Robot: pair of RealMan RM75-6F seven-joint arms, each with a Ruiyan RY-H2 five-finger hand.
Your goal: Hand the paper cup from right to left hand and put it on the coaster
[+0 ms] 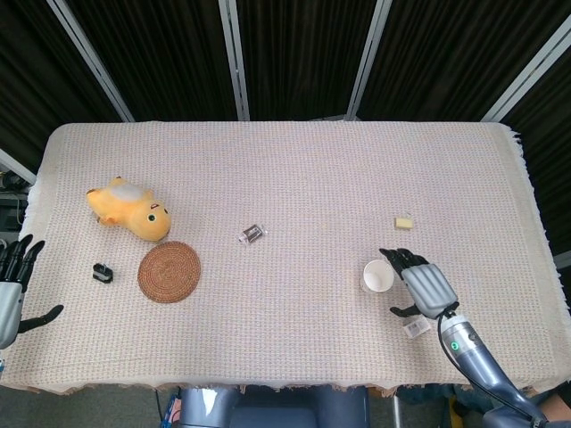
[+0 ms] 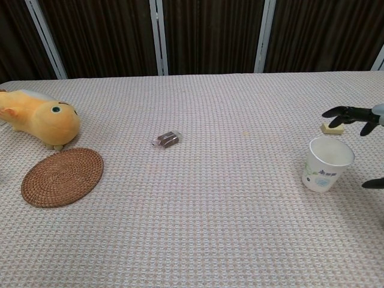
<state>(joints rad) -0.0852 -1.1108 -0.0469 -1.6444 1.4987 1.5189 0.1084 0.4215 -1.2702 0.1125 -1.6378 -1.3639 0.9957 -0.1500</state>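
Note:
A white paper cup (image 1: 377, 275) (image 2: 327, 163) stands upright on the right of the table. My right hand (image 1: 422, 287) (image 2: 360, 114) is just right of it with fingers spread, a small gap between fingertips and cup. The round woven coaster (image 1: 169, 271) (image 2: 62, 176) lies bare at the left. My left hand (image 1: 12, 287) hangs open over the table's left edge, holding nothing; the chest view does not show it.
A yellow plush toy (image 1: 130, 208) (image 2: 37, 123) lies just behind the coaster. A small dark wrapped item (image 1: 252, 234) (image 2: 167, 139) sits mid-table, a black clip (image 1: 103, 273) left of the coaster, a yellow block (image 1: 404, 223) behind the cup, and a small card (image 1: 416, 328) under my right wrist.

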